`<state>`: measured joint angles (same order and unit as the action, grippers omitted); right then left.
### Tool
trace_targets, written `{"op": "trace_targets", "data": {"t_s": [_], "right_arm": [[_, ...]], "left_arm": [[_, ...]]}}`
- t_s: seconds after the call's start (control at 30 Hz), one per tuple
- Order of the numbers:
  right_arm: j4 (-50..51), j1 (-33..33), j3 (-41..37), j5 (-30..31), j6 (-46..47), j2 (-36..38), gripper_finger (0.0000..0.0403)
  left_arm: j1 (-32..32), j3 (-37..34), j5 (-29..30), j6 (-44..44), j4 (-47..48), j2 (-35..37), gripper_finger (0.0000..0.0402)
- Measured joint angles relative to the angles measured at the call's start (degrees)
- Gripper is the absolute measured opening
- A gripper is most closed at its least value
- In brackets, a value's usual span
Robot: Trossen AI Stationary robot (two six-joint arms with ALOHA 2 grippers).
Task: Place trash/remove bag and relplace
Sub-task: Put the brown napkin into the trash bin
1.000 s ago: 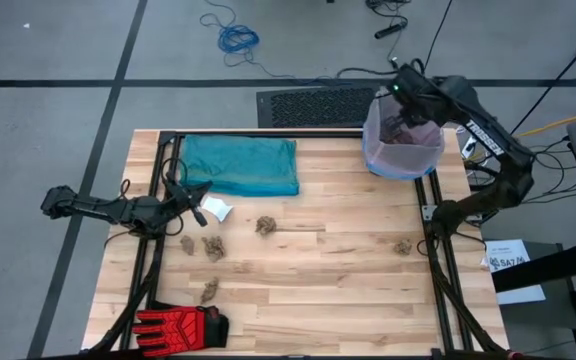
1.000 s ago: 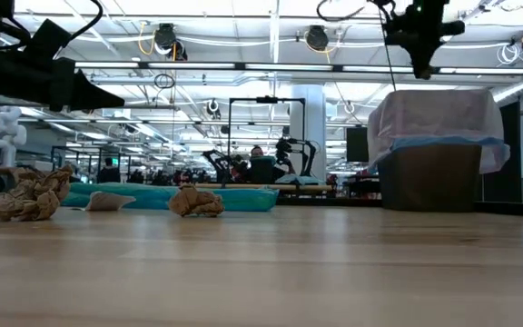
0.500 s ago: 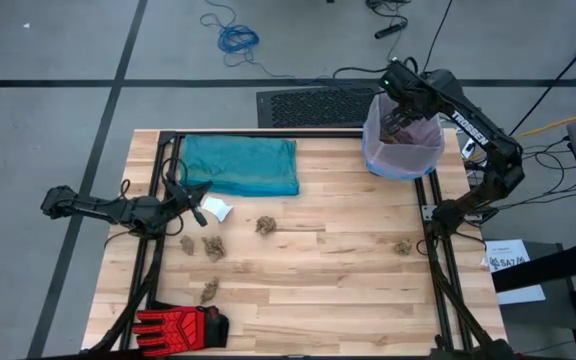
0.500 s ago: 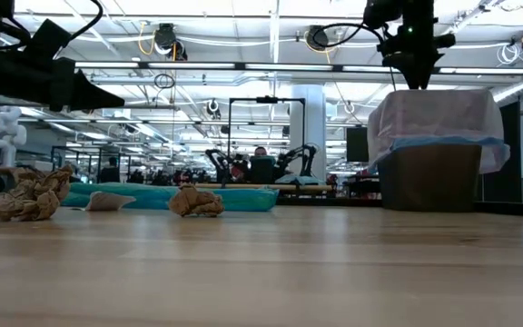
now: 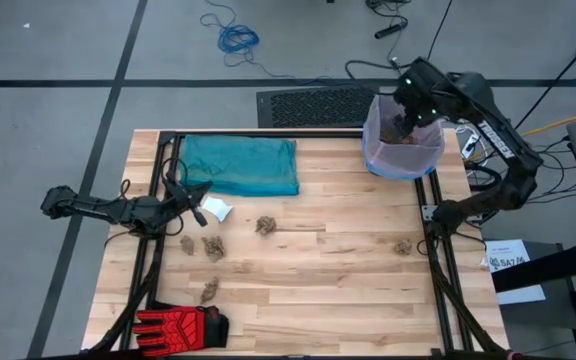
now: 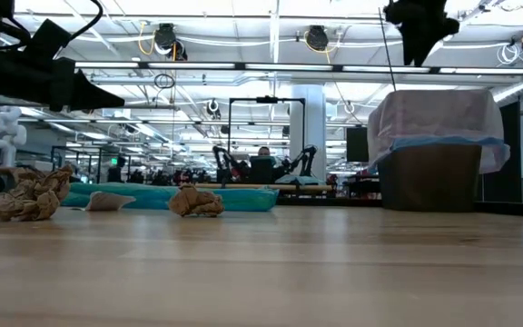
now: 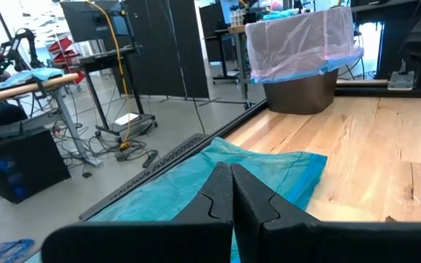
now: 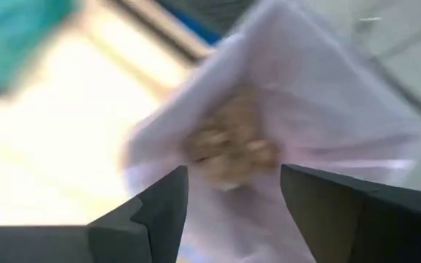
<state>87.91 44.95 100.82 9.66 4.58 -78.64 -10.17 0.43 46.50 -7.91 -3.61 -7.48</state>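
Right gripper [image 5: 405,108], fingers parted and empty, hangs above the translucent lilac-pink plastic bin liner [image 5: 401,150]; its wrist view reveals crumpled tan-brown paper wads [image 8: 229,146] inside. Left gripper [image 7: 230,191] is closed.

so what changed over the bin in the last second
The right gripper dipped toward the bag, opened, and has risen again with its fingers apart and empty; wads lie in the bag. The left gripper stayed shut beside the teal bag, and the table wads lie as before.

Grey floor [image 5: 48,60] around my wooden table [image 5: 328,270], blue cable [image 5: 236,38] coiled there. Ceiling lights [image 6: 243,41] overhead.
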Motion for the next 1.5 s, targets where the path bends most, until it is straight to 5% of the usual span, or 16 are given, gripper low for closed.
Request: {"op": "trace_targets", "data": {"t_s": [0.27,0.93,1.5], "right_arm": [[1.9,-8.9,-4.1,-14.2,5.0,1.1,0.0183],[-0.6,-38.7,-43.0,-15.7,39.8,0.9,0.0172],[-19.8,-54.5,-57.6,-18.8,57.2,0.9,0.0272]], "left_arm": [[0.0,0.0,0.0,0.0,0.0,0.0,0.0],[0.0,0.0,0.0,0.0,0.0,0.0,0.0],[0.0,0.0,0.0,0.0,0.0,0.0,0.0]]}}
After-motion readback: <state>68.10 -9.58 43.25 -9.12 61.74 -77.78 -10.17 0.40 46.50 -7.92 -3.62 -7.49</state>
